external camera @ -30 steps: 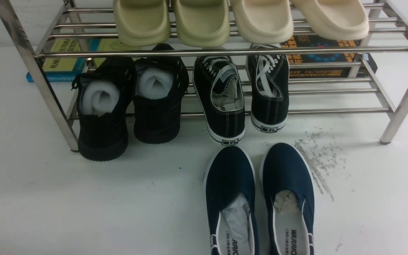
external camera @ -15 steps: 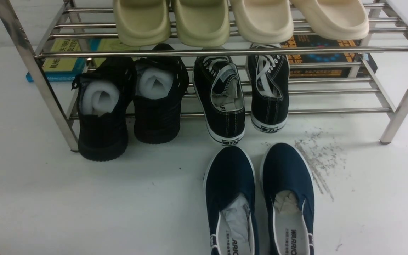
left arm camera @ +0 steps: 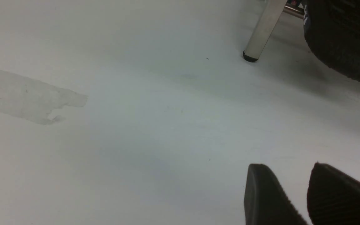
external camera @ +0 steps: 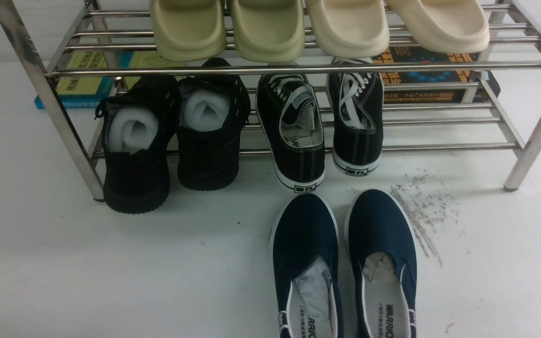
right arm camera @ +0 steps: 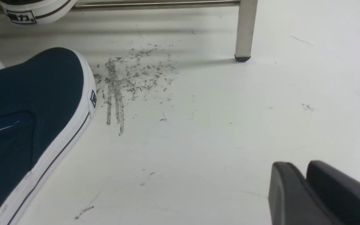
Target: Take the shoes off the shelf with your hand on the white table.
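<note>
- Nothing has shifted since the earlier front views: every shoe, the shelf (external camera: 298, 69) and the scuff marks (external camera: 421, 211) lie just as they did.
- The shoes (external camera: 343, 263), the navy slip-ons, are off the shelf and sit side by side on the white worktop (external camera: 111, 272), near the camera and right of centre, toes toward the shelf, each stuffed with crumpled paper.
- The scuff marks lie just right of the right shoe's toe.
- Top tier of the shelf: two pairs of cream foam slippers (external camera: 317, 28).
- Lower tier, left: the all-black shoes (external camera: 172, 136), each holding a white foam roll.
- Lower tier, centre: the black lace-up sneakers (external camera: 322, 126) with white laces, heels overhanging the near bar.
- Behind the shelf, flat on the worktop: a yellow-and-blue book (external camera: 82, 80) on the left and a dark book (external camera: 421, 75) on the right.
- Left hand (left arm camera: 295, 190): low over bare worktop near the shelf's left leg, its two dark pads (left arm camera: 261, 193) parted by a clear gap and holding nothing.
- Right hand (right arm camera: 305, 184): low over the worktop, right of the shoes (well apart from them); its pads (right arm camera: 286, 193) are slightly parted with nothing between, though only their tips show.
</note>
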